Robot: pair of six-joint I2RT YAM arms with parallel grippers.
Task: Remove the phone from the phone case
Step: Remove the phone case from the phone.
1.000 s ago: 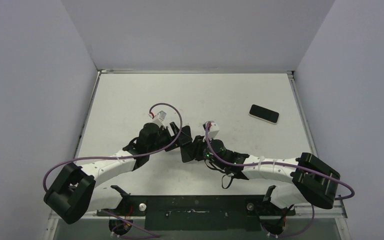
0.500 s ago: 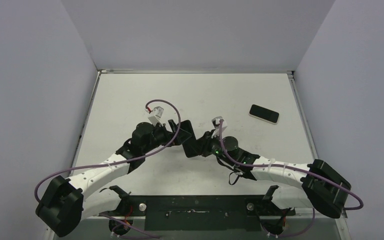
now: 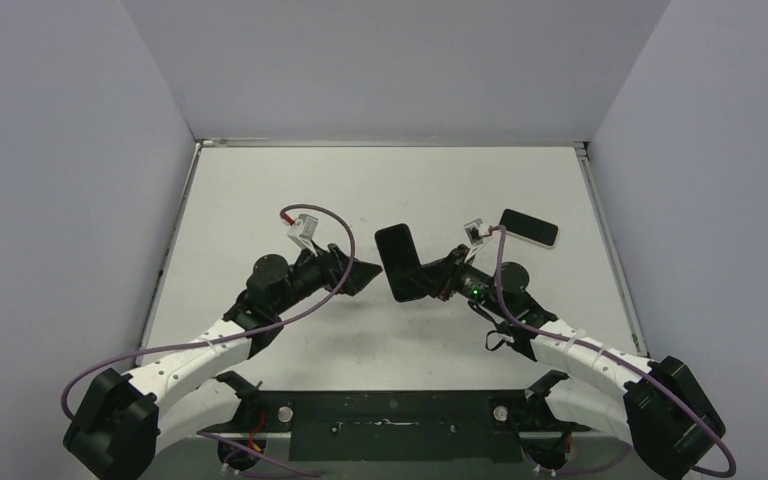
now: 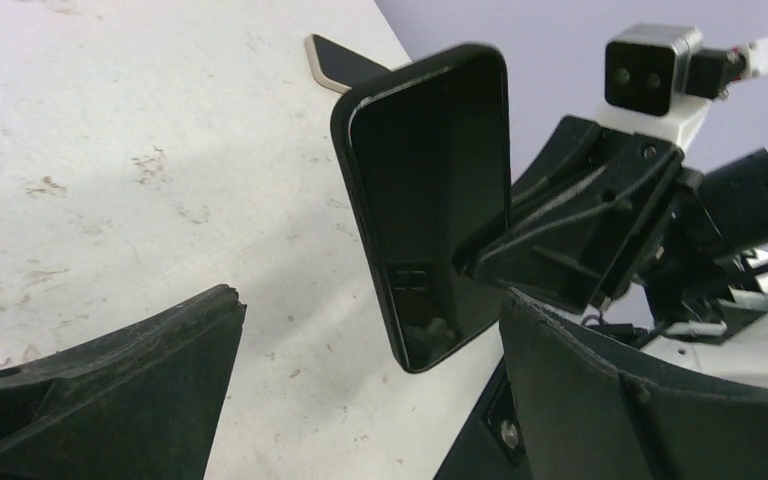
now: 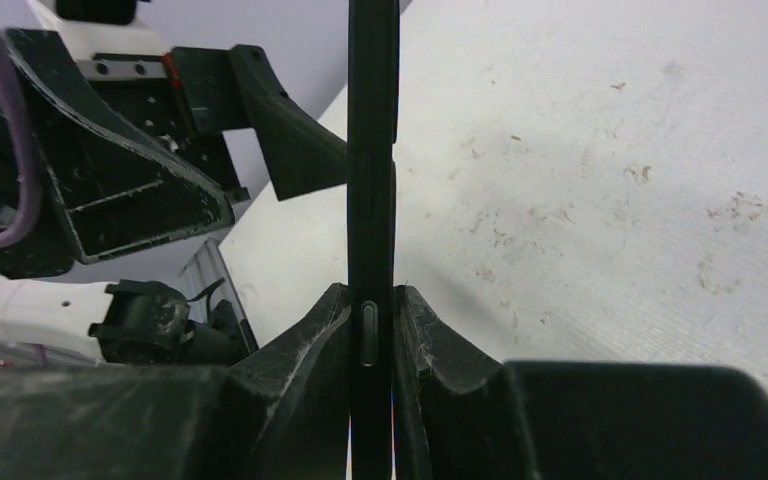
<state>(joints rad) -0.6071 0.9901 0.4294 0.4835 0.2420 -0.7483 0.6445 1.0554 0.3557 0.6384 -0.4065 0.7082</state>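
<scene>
My right gripper (image 3: 438, 280) is shut on a black phone case (image 3: 400, 262) and holds it tilted, with a broad face turned up, above the table's middle. In the right wrist view the fingers (image 5: 325, 330) pinch the case (image 5: 372, 150) by its two faces, near a side button. In the left wrist view the case (image 4: 430, 200) shows a glossy dark face inside a raised rim; I cannot tell whether a phone is in it. My left gripper (image 3: 365, 270) is open and empty, just left of the case and apart from it. A phone (image 3: 528, 227) with a black screen and a pale edge lies flat at the back right.
The table (image 3: 260, 200) is white and scuffed, with grey walls on three sides. The lying phone (image 4: 335, 62) is behind the held case. The left gripper's fingers (image 5: 160, 200) face the case from the left. Both arms meet near the table's middle.
Both grippers were together at the case. The left gripper has opened wider and moved up. The right gripper has carried the case up and to the right.
</scene>
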